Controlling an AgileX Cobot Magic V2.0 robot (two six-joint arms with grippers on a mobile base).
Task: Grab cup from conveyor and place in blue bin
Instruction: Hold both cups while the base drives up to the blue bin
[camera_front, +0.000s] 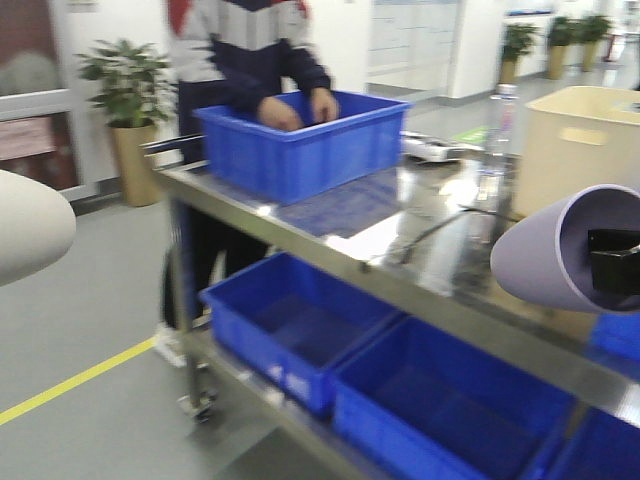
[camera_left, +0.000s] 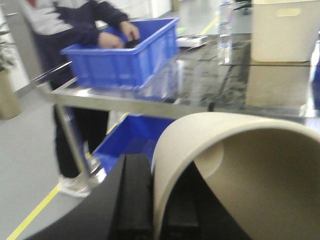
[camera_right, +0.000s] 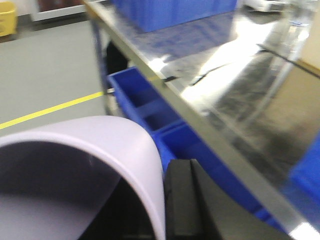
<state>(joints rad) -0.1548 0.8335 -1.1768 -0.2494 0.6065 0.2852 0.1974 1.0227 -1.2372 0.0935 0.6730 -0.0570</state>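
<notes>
Left gripper (camera_left: 155, 205) pinches the cream cup (camera_left: 250, 170), right gripper (camera_right: 169, 200) the lilac cup (camera_right: 90, 150); the blue bin (camera_front: 300, 150) sits ahead on the steel table (camera_front: 340, 215), seemingly nearer the left one

The blue bin (camera_front: 300, 150), a bright rectangular tub with a thick rim, stands upright at the left end of the steel tabletop (camera_front: 440, 250). A cream cup (camera_left: 250, 175) lies sideways, its rim pinched in the left tool (camera_left: 157, 200). A lavender cup (camera_right: 75, 150) lies likewise in the right tool (camera_right: 167, 205), both off the tabletop
</notes>
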